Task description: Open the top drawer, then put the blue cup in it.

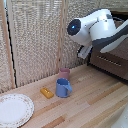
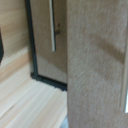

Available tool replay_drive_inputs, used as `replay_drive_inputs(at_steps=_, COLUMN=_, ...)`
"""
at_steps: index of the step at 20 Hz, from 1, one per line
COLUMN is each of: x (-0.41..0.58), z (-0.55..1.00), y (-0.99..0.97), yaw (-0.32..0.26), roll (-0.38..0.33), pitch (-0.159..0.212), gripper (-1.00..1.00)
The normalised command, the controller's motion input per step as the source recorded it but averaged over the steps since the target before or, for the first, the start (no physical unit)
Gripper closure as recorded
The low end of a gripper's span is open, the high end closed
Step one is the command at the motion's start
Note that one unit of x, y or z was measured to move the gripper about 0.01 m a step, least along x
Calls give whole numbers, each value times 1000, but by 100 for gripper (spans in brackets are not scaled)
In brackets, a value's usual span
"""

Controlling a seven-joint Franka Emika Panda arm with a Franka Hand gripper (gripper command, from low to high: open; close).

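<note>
The blue cup (image 1: 63,88), a small mug with a side handle, stands upright on the wooden table, just in front of a pink cup (image 1: 64,73). My white arm reaches across the upper right toward the dark-brown dresser (image 1: 112,64). The gripper (image 1: 85,50) hangs by the dresser's near corner, well above and to the exterior view's right of the blue cup; its fingers are too small to make out. In the wrist view a large brown panel (image 2: 95,60), seemingly the top drawer front, fills the picture very close. A farther drawer front shows a silver bar handle (image 2: 52,25).
A small orange block (image 1: 47,92) lies beside the blue cup. A white patterned plate (image 1: 14,109) sits at the table's front on the exterior view's left. A woven screen (image 1: 35,40) closes off the back.
</note>
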Motion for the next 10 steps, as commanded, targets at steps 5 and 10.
replay_drive_inputs(at_steps=5, x=0, z=133, y=82, yaw=-276, roll=309, pitch=16, gripper=-100)
replay_drive_inputs(at_steps=10, x=0, z=132, y=84, yaw=-275, roll=309, pitch=16, gripper=-100)
